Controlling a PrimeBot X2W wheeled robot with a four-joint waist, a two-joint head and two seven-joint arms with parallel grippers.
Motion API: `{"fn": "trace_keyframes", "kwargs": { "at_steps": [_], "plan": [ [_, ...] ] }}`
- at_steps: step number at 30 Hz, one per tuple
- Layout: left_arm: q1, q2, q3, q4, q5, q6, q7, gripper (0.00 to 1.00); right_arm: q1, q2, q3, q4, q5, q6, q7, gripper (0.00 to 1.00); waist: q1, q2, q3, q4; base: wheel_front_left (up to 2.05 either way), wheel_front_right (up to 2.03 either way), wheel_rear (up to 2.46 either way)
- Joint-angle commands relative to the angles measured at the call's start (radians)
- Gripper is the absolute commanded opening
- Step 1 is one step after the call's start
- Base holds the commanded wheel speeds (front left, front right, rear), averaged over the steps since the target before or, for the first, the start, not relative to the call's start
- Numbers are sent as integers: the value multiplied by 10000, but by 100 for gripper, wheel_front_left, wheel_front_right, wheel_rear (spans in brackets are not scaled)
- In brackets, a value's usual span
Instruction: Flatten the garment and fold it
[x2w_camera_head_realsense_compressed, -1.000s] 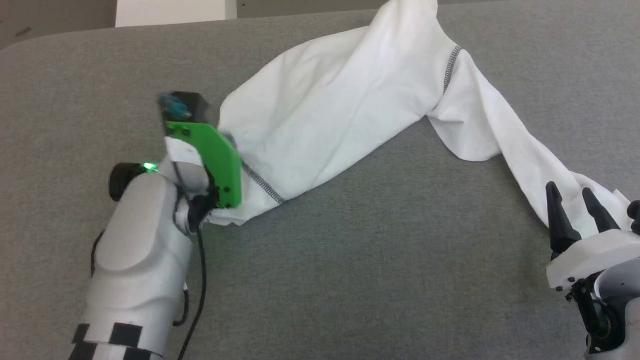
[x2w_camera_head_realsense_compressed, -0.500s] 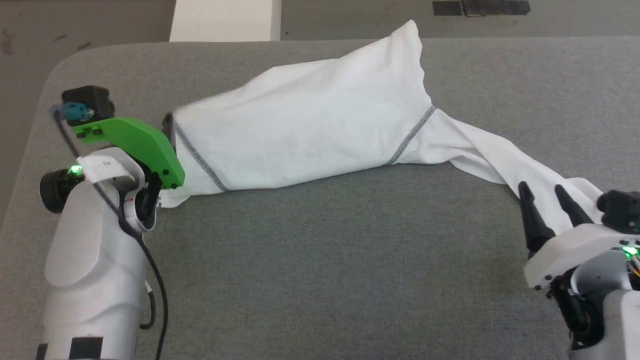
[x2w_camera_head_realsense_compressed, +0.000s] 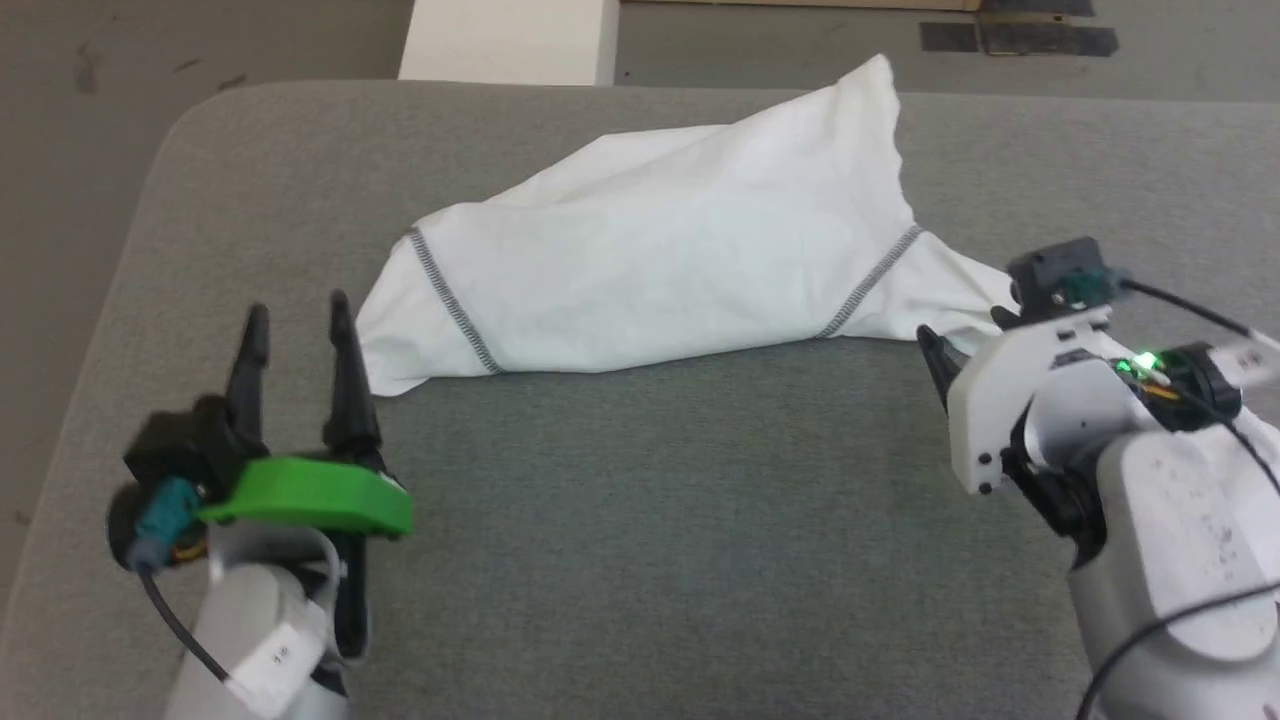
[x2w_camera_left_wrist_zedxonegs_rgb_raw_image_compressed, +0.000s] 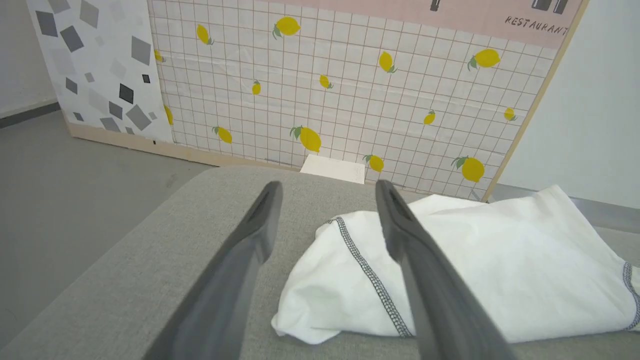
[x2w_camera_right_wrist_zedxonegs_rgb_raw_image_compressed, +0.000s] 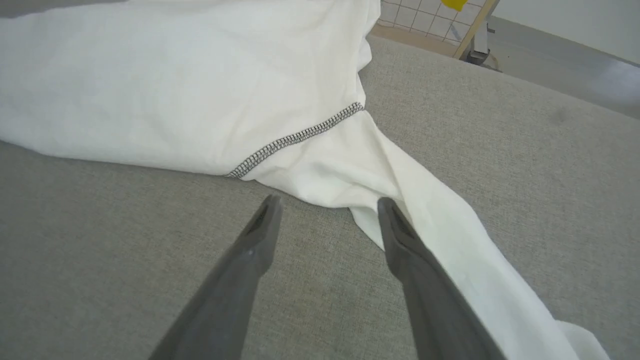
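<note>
The garment (x2w_camera_head_realsense_compressed: 660, 260), a white long-sleeved shirt with dark zigzag seams, lies bunched across the far half of the grey table (x2w_camera_head_realsense_compressed: 640, 560). My left gripper (x2w_camera_head_realsense_compressed: 298, 315) stands open just left of and nearer than its left end, holding nothing. In the left wrist view that gripper (x2w_camera_left_wrist_zedxonegs_rgb_raw_image_compressed: 327, 187) has the garment's left end showing between its fingers and the rest of the garment (x2w_camera_left_wrist_zedxonegs_rgb_raw_image_compressed: 475, 270) beyond its right finger. My right gripper (x2w_camera_right_wrist_zedxonegs_rgb_raw_image_compressed: 328, 201) is open low over the table. The garment's sleeve (x2w_camera_right_wrist_zedxonegs_rgb_raw_image_compressed: 440, 235) runs under its right finger. One dark finger (x2w_camera_head_realsense_compressed: 932, 352) shows beside the right shoulder seam.
A white rectangular box (x2w_camera_head_realsense_compressed: 510, 40) stands past the table's far edge. The table's rounded far left corner (x2w_camera_head_realsense_compressed: 190, 110) drops to grey floor. A lemon-patterned tiled panel (x2w_camera_left_wrist_zedxonegs_rgb_raw_image_compressed: 325, 90) stands behind the table. Bare grey surface stretches along the near half.
My left gripper has opened, let go of the garment's left end and drawn back toward me. My right gripper has moved in to the sleeve by the shoulder seam. The camera has shifted.
</note>
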Motion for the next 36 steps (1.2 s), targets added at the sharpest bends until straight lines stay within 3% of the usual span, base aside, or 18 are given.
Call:
{"fn": "trace_keyframes", "kwargs": {
  "at_steps": [1,8,17,18,19,20,24,28,31,36],
  "plan": [
    [236,-76,-64,-91,138,66,-121,100,-374,-206,186,322,-186,-13,308,100,0,0,115,345,0,0,0],
    [720,-501,-408,-190,36,93,-335,100,-1528,-885,1296,2160,-541,-13,1078,100,0,0,345,989,0,0,0],
    [771,-631,-578,136,-236,-8,-326,100,-1970,-905,1735,4082,-891,-13,-38,100,0,0,575,1292,0,0,0],
    [768,-621,-589,152,-245,-20,-321,100,-1989,-858,1725,4237,-855,-13,-132,48,0,0,576,1285,0,0,0],
    [774,-601,-600,171,-252,-27,-299,100,-2019,-804,1699,4384,-787,-13,-267,16,0,0,568,1267,0,0,0],
    [787,-579,-592,178,-259,-18,-287,100,-2044,-790,1747,4528,-715,-13,-304,0,0,0,552,1230,0,0,0],
    [775,-529,-613,223,-288,-16,-229,100,-2142,-852,1555,4481,128,-13,-573,0,0,0,376,1097,0,0,0],
    [871,-514,-612,219,-325,33,-199,100,-1740,-993,1085,3528,1706,-13,-357,0,0,0,85,884,0,0,0],
    [987,-473,-602,192,-368,45,-157,100,-1072,-1447,1056,2112,3058,-13,613,0,0,0,-109,677,0,0,0],
    [1160,-394,-572,127,-450,65,-76,100,782,-2989,408,-896,4421,-13,3213,0,0,0,-379,347,0,0,0]
  ]
}}
